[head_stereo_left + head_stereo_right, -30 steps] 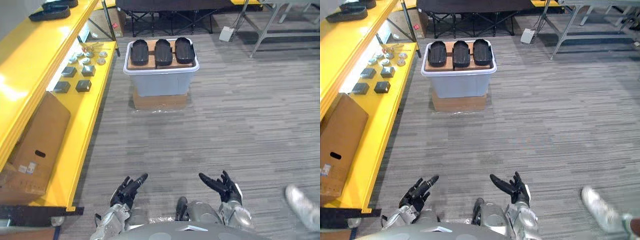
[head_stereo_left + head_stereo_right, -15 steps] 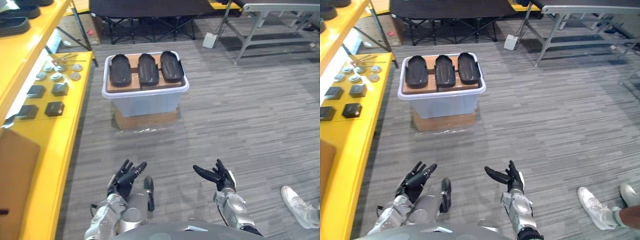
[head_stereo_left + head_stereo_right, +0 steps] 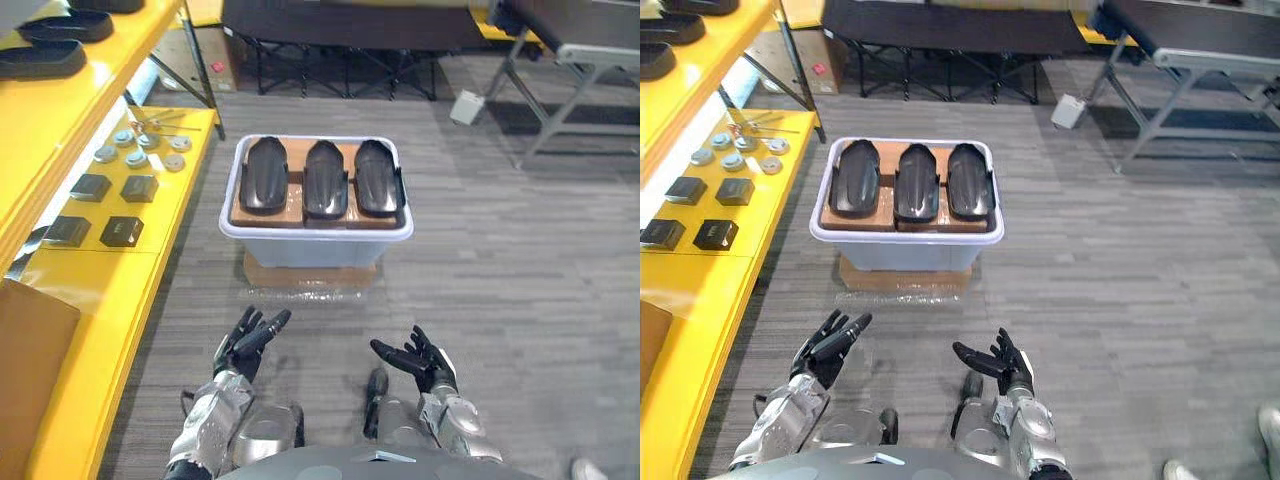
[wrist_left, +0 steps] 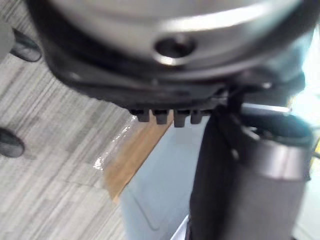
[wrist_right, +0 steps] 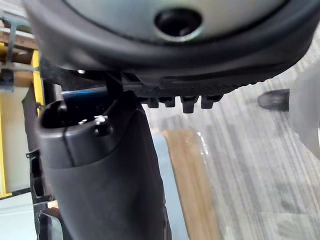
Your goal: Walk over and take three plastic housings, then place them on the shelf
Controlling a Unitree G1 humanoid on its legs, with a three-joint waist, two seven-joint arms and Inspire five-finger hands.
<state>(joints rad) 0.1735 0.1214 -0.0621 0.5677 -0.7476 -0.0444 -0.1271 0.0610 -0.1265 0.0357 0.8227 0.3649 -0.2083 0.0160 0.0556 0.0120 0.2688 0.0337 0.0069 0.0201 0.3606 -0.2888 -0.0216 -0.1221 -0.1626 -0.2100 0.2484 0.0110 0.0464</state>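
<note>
Three black plastic housings lie side by side on a brown board [image 3: 290, 221] that caps a pale tub [image 3: 315, 250]. The tub stands on a flat cardboard base [image 3: 310, 277] on the grey floor [image 3: 500, 300], at 12 o'clock from the robot and near the centre of the head views. The left housing [image 3: 261, 175], middle housing [image 3: 324, 179] and right housing [image 3: 375, 177] run lengthwise away from the robot, each just beside its neighbour. Neither hand touches them.

The left hand [image 3: 250, 340] hangs low at 7 o'clock. Its fingers are straight and spread wide, pointing towards the tub and holding nothing. The right hand [image 3: 420, 362] sits at 5 o'clock. Its fingers are likewise wide and loosely spread, turned inward towards 9 o'clock, and empty. Both hands are over the floor, short of the tub and apart from it. In the left wrist view the tub's wall [image 4: 165, 185] and the cardboard base show past the thumb.

The yellow shelf [image 3: 100, 270] runs along the 9 to 11 o'clock side. Its lower level carries small black boxes [image 3: 122, 231] and, further off, round metal discs [image 3: 135, 160]. On the upper level at 10 o'clock lie more dark housings [image 3: 40, 58]. A dark folding frame [image 3: 340, 60] stands at 12 o'clock beyond the tub, and a grey metal bench [image 3: 570, 60] at 2 o'clock.
</note>
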